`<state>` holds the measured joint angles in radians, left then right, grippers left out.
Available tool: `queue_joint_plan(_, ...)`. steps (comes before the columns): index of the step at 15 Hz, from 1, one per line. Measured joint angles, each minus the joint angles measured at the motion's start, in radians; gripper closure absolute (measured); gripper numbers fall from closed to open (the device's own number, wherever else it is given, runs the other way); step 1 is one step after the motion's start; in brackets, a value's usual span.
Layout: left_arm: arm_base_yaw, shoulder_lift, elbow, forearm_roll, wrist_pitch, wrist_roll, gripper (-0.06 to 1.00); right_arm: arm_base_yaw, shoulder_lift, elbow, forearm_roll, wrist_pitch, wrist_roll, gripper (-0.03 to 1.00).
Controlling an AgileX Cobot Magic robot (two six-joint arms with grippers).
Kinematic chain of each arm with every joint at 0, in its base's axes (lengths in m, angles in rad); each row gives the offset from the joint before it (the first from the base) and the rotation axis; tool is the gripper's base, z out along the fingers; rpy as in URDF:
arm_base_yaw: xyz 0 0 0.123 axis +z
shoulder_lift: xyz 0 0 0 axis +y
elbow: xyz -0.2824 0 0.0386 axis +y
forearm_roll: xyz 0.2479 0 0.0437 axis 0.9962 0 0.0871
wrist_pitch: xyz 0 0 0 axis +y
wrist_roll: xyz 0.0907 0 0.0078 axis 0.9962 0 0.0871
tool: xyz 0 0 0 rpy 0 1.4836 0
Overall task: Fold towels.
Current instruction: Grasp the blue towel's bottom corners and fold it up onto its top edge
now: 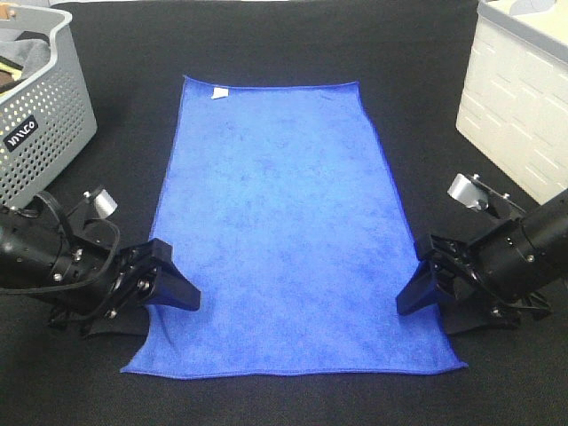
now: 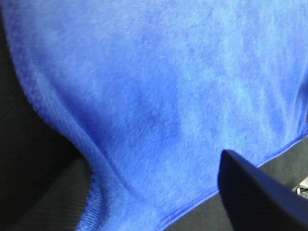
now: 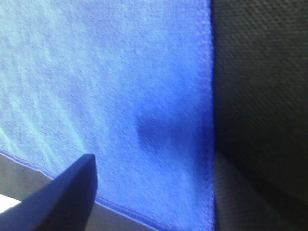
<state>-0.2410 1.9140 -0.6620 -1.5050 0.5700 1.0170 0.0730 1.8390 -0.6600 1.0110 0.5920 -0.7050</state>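
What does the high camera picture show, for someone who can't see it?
A blue towel lies flat on a black table. The left arm and right arm have their jaws at its long edges. A grey basket and white bin flank its far end.

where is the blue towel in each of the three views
exterior high: the bright blue rectangular microfibre towel lies flat mid-picture, between the left claw and the right claw.
left wrist: the towel fills most of the picture.
right wrist: the towel covers the picture's left two thirds.
shared landmark: its stitched near hem against the black fabric tabletop.
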Motion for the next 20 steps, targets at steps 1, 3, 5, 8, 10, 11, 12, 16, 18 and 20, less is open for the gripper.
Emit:
queue_joint_plan(1,-0.002,0.006,-0.004,-0.001,-0.001,-0.009,0.31,0.0,0.015,-0.009,0.02,0.015,-0.002,0.34)
queue_joint_plan(3,-0.002,0.017,-0.004,0.003,-0.026,-0.025,0.53,0.0,0.053,-0.032,0.046,0.044,-0.007,0.43)
queue_joint_plan(5,-0.002,0.027,-0.004,0.011,-0.036,-0.027,0.74,0.0,0.061,-0.032,0.043,0.031,-0.024,0.6)
queue_joint_plan(8,-0.002,0.028,-0.004,0.051,-0.046,-0.028,0.94,0.0,0.073,-0.032,0.036,0.007,-0.027,0.97)
queue_joint_plan(10,-0.002,0.028,-0.004,0.125,-0.017,-0.087,0.94,0.0,0.07,-0.032,0.037,0.007,-0.027,0.97)
queue_joint_plan(11,-0.002,0.021,-0.004,0.165,-0.015,-0.124,0.94,0.0,0.061,-0.028,0.037,0.006,-0.027,0.97)
queue_joint_plan(12,-0.002,0.007,-0.004,0.224,-0.015,-0.169,0.94,0.002,0.043,-0.026,0.024,0.003,-0.02,0.97)
queue_joint_plan(16,-0.002,-0.088,-0.003,0.405,-0.013,-0.319,0.94,0.003,-0.045,-0.022,-0.036,0.05,0.048,0.97)
queue_joint_plan(18,-0.002,-0.135,0.003,0.538,0.028,-0.43,0.94,0.003,-0.1,0.015,-0.072,0.073,0.08,0.97)
queue_joint_plan(20,-0.002,-0.185,0.052,0.58,0.052,-0.469,0.94,0.003,-0.151,0.075,-0.074,0.08,0.088,0.97)
